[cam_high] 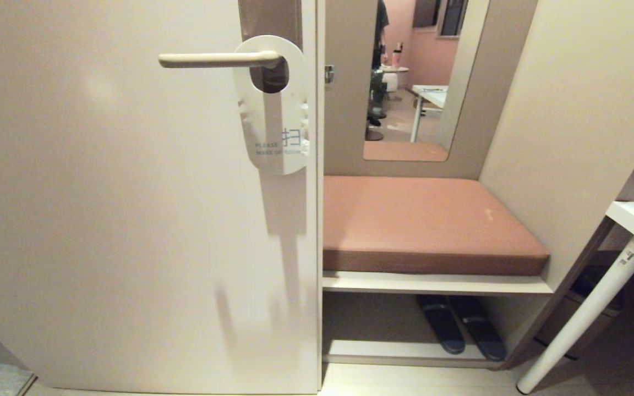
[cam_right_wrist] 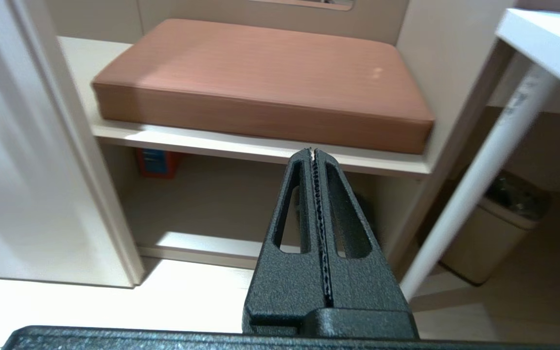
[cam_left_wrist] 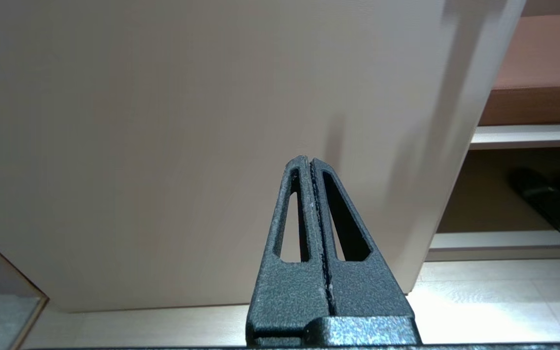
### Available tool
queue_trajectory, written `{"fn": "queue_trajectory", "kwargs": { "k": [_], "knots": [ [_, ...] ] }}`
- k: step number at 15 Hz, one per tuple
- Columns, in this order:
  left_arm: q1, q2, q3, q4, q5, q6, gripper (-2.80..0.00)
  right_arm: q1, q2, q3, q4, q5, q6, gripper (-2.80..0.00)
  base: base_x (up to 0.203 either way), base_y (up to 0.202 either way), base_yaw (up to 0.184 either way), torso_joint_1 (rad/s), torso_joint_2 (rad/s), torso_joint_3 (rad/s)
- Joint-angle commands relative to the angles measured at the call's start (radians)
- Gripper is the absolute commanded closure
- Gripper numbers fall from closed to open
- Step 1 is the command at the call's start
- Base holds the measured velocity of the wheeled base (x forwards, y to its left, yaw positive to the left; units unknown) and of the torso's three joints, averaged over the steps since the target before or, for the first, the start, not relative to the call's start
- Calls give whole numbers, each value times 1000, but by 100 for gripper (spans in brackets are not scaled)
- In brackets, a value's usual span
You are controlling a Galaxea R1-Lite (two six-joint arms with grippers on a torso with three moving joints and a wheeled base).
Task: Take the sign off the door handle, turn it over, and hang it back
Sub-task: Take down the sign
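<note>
The sign (cam_high: pixel 275 118) hangs by its oval hole on the door handle (cam_high: pixel 212 59), white side out, reading "PLEASE MAKE UP ROOM". The cream lever sticks out leftward from a brown backplate (cam_high: pixel 270 19) near the door's right edge. Neither arm shows in the head view. My left gripper (cam_left_wrist: pixel 308 160) is shut on nothing, low down and facing the bare lower part of the door (cam_left_wrist: pixel 187 121). My right gripper (cam_right_wrist: pixel 313 151) is shut and empty too, pointing at the bench shelf. The sign and handle are out of both wrist views.
Right of the door is an alcove with a brown cushioned bench (cam_high: pixel 427 220), a mirror (cam_high: pixel 416 82) above it and dark slippers (cam_high: pixel 460 327) on the shelf below. A white table with a slanted leg (cam_high: pixel 586 319) stands at the right, a bin (cam_right_wrist: pixel 494 228) behind it.
</note>
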Motion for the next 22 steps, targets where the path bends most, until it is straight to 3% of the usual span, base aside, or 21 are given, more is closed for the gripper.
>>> {"fn": "queue_trajectory", "kwargs": {
  "k": [1, 9, 22],
  "knots": [
    [2, 0, 0, -2, 0, -3, 0, 1, 1, 0, 0, 1, 0, 0, 0, 203, -1, 2, -2, 2],
    [2, 0, 0, 0, 0, -6, 0, 1, 1, 0, 0, 1, 0, 0, 0, 167, 0, 3, 3, 3],
    [2, 0, 0, 0, 0, -6, 0, 1, 1, -4, 2, 8, -28, 0, 0, 0, 0, 0, 0, 0]
  ]
}}
